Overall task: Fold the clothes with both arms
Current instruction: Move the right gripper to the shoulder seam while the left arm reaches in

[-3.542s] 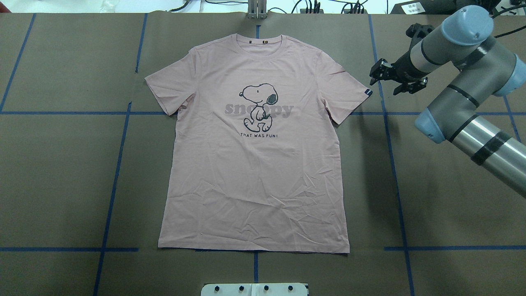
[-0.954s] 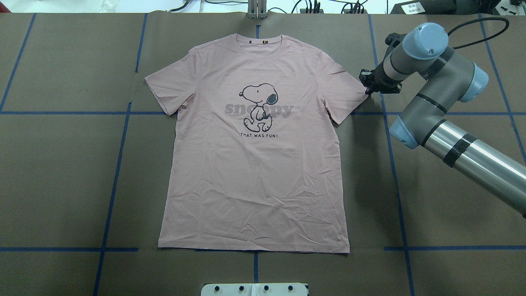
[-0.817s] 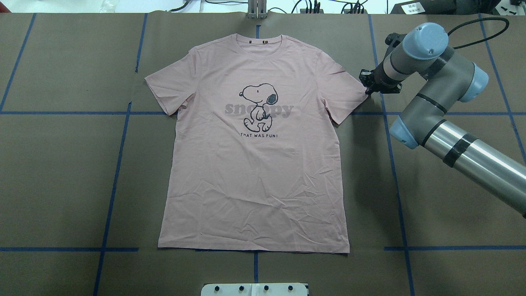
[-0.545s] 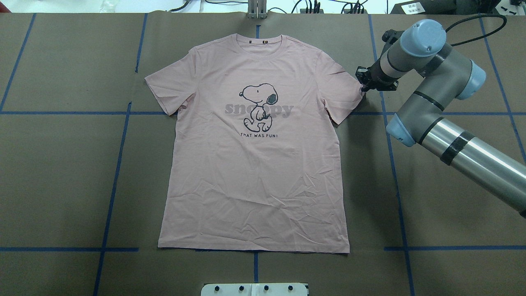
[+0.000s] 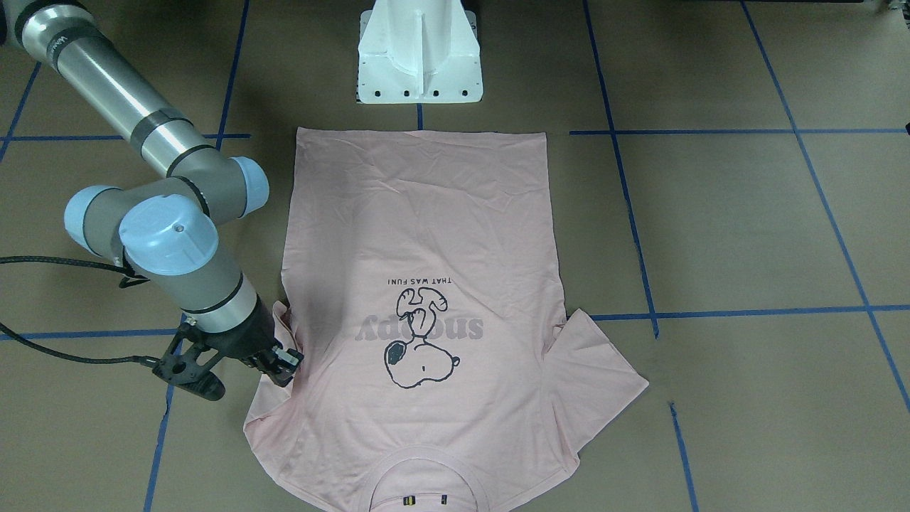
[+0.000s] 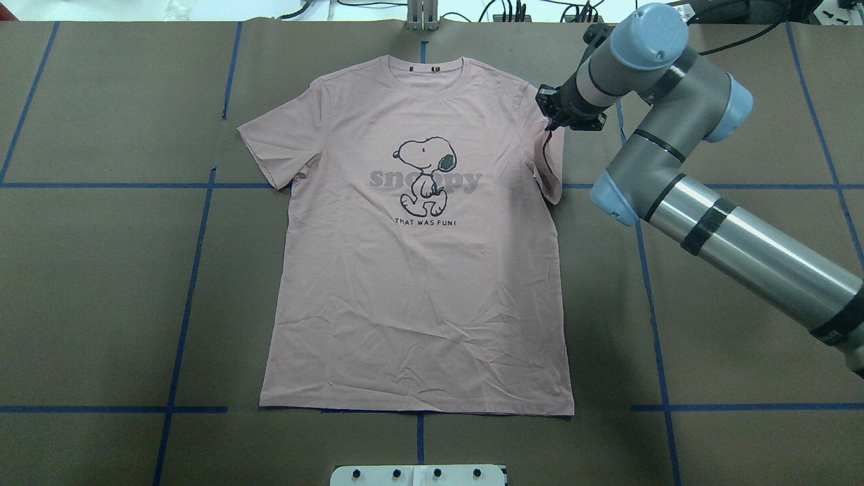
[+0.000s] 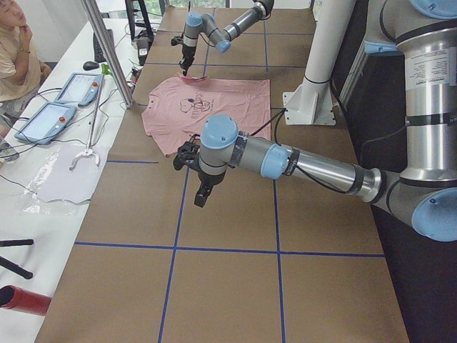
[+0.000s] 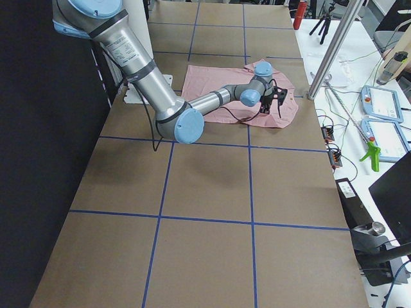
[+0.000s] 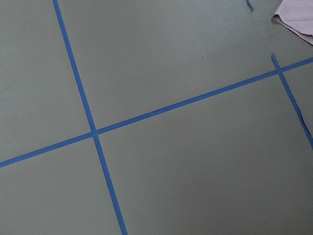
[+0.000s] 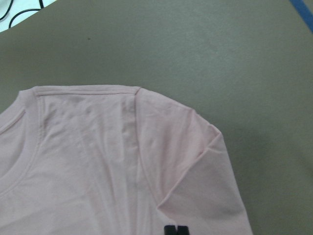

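The pale pink T-shirt point(image 6: 418, 283) lies flat, print side up, collar at the far edge of the table; it also shows in the front-facing view point(image 5: 419, 235). My right gripper point(image 6: 550, 125) is shut on the tip of the shirt's right sleeve point(image 6: 550, 165) and holds it lifted and drawn in over the shoulder. The front-facing view shows the same grip point(image 5: 284, 363). The right wrist view shows the folded sleeve point(image 10: 195, 161) above the fingertips point(image 10: 169, 230). My left gripper point(image 7: 202, 193) hovers over bare table left of the shirt; I cannot tell whether it is open or shut.
Brown table paper with blue tape grid lines point(image 6: 196, 256). The white pedestal base point(image 5: 419, 64) stands at the near hem. A metal post point(image 6: 422, 17) stands behind the collar. An operator point(image 7: 14, 57) and tablets point(image 7: 78, 89) are beyond the far edge.
My right gripper came down on the sleeve tip, shut on it, then lifted it and carried it left toward the shirt's body. The sleeve lay flat before and now stands folded up.
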Available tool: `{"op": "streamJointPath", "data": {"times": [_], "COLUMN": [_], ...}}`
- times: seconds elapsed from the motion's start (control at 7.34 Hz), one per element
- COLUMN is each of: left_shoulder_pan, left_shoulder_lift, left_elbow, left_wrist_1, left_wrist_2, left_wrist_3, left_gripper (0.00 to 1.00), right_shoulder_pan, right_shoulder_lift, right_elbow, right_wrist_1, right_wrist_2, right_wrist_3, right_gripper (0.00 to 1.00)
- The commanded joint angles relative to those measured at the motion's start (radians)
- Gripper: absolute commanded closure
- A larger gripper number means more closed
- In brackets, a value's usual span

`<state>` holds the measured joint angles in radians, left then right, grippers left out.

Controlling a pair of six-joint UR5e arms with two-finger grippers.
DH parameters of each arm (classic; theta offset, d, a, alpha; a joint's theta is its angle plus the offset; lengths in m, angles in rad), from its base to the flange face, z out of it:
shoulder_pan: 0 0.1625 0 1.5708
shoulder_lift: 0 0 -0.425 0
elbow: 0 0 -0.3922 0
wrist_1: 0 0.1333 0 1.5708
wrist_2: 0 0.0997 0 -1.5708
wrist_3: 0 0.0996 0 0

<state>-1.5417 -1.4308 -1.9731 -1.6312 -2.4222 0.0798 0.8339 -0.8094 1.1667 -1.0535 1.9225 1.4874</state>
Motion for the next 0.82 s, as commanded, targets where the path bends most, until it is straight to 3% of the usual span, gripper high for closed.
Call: {"op": "streamJointPath", "data": {"times": [0.0,0.27,0.41,0.68], "left_shoulder_pan": [0.000,0.002,0.005,0.116], "left_shoulder_lift": [0.001,-0.002,-0.017,-0.130], "left_elbow": [-0.001,0.000,0.000,0.076], "left_wrist_1": [0.001,-0.001,-0.010,-0.198], "left_wrist_2": [-0.002,-0.003,-0.006,-0.017], "left_wrist_3": [0.000,-0.006,-0.091,-0.429], "left_gripper": [0.00,0.00,0.00,0.00], "right_shoulder_pan": [-0.042,-0.053,-0.053,-0.049], "right_shoulder_lift": [0.120,0.134,0.133,0.131], "right_elbow": [-0.125,-0.137,-0.136,-0.110], "right_wrist_1": [-0.008,-0.008,-0.010,-0.005], "right_wrist_2": [-0.078,-0.092,-0.094,-0.093], "right_wrist_3": [0.024,0.024,0.022,0.017], "right_gripper": [1.00,0.96,0.02,0.00]}}
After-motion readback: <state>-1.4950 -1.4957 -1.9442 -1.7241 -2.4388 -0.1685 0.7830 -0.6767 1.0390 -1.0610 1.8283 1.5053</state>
